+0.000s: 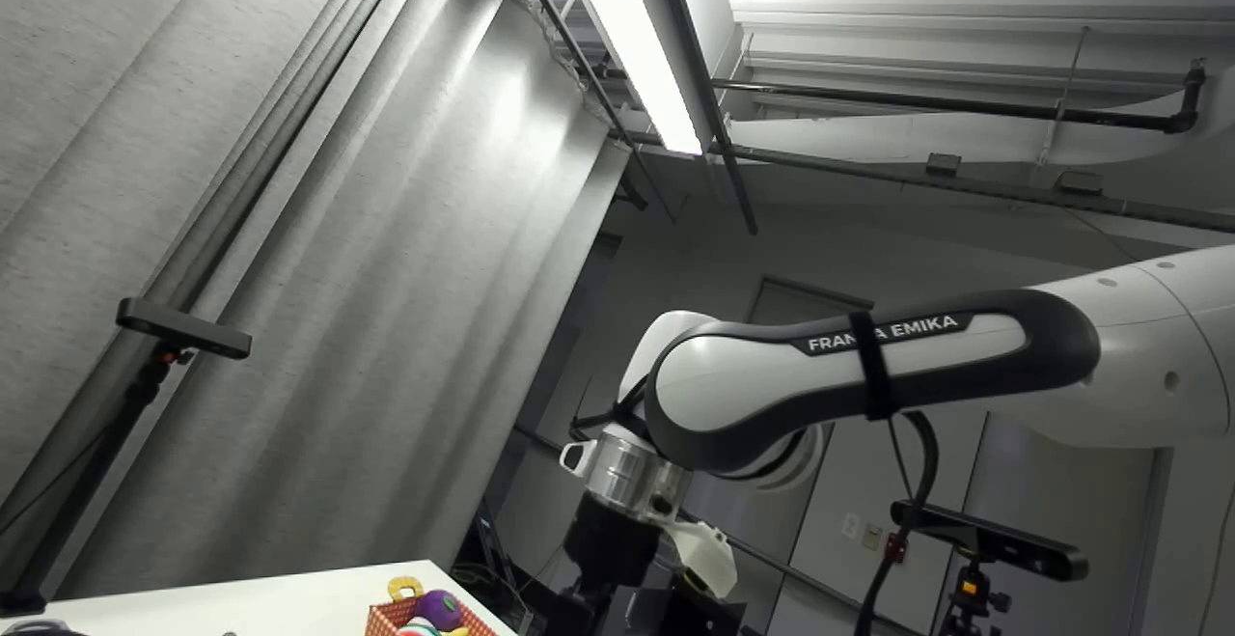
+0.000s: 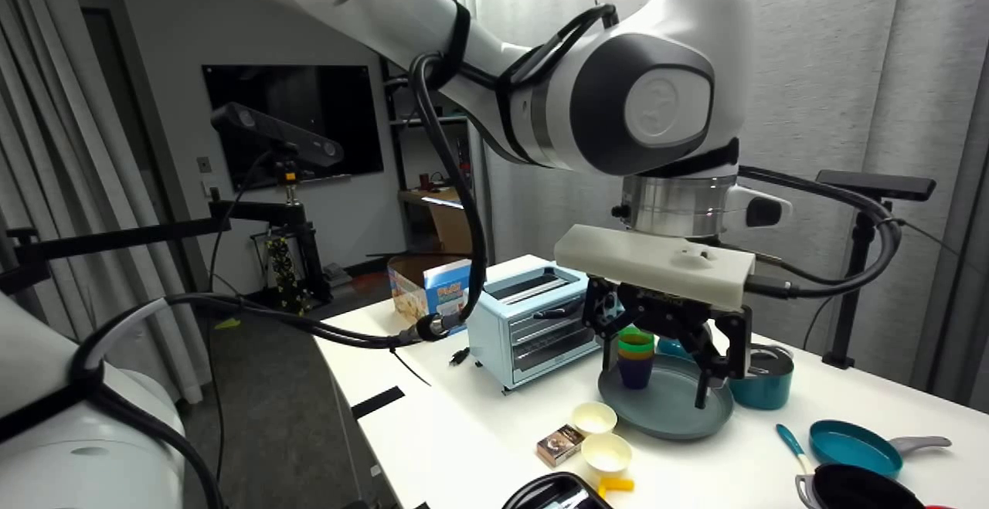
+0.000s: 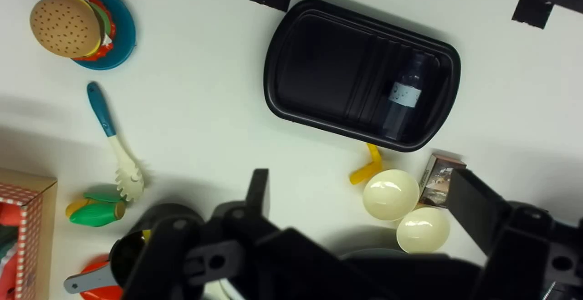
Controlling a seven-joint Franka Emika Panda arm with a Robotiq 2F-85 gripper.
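No grasp seems made yet: in the wrist view the end effector (image 3: 362,188), fingers (image 3: 471,204) parted and empty, hangs above the table (image 3: 218,86), cream bowls (image 3: 391,194) at its one o'clock, black tray (image 3: 319,58) with a bottle (image 3: 403,97) inside at its twelve.

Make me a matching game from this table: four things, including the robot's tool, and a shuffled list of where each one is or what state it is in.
Things:
1. toy burger
2. bottle
3. cream bowls
4. tool

Places and states:
A. beside the small box
B. open and holding nothing
C. on a blue plate
D. inside the black tray

Right pairs: 1-C, 2-D, 3-A, 4-B.
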